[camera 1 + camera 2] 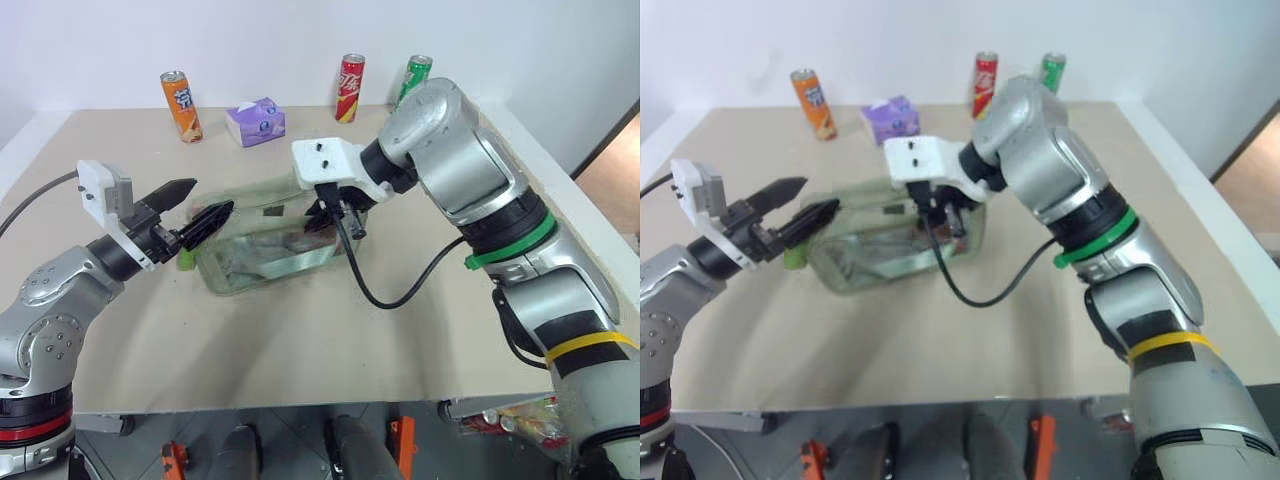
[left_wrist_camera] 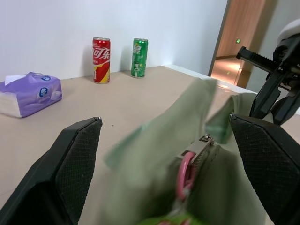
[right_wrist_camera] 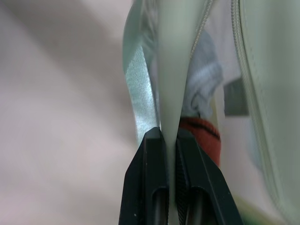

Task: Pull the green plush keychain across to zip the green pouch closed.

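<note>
pouch (image 1: 262, 243): pale sage green, clear window
keychain cord (image 2: 184, 174): pink
tissue pack (image 1: 255, 121): purple
cans: orange (image 1: 181, 106), red (image 1: 351, 88), green (image 1: 415, 75)
table (image 1: 300, 330): beige
gripper fingers (image 2: 77, 159): black

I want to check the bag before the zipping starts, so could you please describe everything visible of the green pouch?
The green pouch is a boxy pale sage-green fabric bag with a clear window, lying on the table. The right gripper is shut on a fabric edge at one end; the open left gripper straddles the other, where the zipper pull carries a pink ring.
</note>
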You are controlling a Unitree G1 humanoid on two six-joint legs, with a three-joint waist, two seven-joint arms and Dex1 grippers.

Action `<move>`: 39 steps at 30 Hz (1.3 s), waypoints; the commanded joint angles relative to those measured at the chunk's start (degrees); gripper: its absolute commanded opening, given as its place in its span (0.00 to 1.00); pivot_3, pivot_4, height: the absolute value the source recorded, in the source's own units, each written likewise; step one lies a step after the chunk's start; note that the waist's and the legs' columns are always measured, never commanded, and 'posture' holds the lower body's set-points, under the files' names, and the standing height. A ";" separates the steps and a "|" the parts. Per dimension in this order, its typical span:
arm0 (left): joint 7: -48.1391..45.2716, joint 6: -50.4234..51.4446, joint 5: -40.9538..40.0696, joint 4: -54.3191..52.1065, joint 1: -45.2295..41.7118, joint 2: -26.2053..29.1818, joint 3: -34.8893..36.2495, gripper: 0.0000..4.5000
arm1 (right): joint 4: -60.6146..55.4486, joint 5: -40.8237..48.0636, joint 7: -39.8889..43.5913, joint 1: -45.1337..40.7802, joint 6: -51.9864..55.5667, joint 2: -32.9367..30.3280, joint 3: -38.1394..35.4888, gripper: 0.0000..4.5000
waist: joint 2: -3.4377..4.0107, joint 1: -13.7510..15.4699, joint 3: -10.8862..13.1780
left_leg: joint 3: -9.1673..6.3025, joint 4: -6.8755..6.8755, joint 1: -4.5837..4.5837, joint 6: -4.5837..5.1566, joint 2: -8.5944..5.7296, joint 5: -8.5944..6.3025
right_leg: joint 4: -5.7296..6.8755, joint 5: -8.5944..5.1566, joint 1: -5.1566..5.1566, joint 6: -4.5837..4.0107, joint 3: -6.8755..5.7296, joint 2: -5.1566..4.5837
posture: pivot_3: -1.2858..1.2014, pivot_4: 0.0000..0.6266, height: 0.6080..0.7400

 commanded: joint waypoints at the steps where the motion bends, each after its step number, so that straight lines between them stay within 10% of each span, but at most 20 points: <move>1: 0.36 -0.41 -0.56 -1.86 -0.96 0.26 0.71 1.00 | 5.01 2.47 -5.73 -2.90 -2.05 6.40 -4.13 0.01 | 0.00 -0.02 0.00 | -0.04 0.00 0.00 0.00 0.05 0.00 | 0.00 0.03 -0.01 -0.06 -0.03 0.06 | 0.52 0.24 1.00; 25: -7.37 11.95 -12.89 -9.82 24.56 18.45 35.18 1.00 | 18.96 0.41 -6.30 0.66 -14.27 7.16 -4.24 0.01 | -0.11 -0.16 -0.06 | 0.06 -0.04 0.16 -0.04 0.63 -0.02 | 0.03 -0.13 -0.04 -0.71 -0.14 0.54 | 0.52 0.24 1.00; 39: -5.29 7.59 -9.78 -5.42 22.12 10.71 23.33 1.00 | 12.65 2.22 -8.99 3.93 -11.08 2.23 -9.85 0.01 | -0.24 0.60 -0.11 | 0.11 -0.05 -0.02 -0.26 0.74 -0.05 | 0.02 -0.17 -0.19 -0.84 -0.18 0.61 | 0.52 0.24 1.00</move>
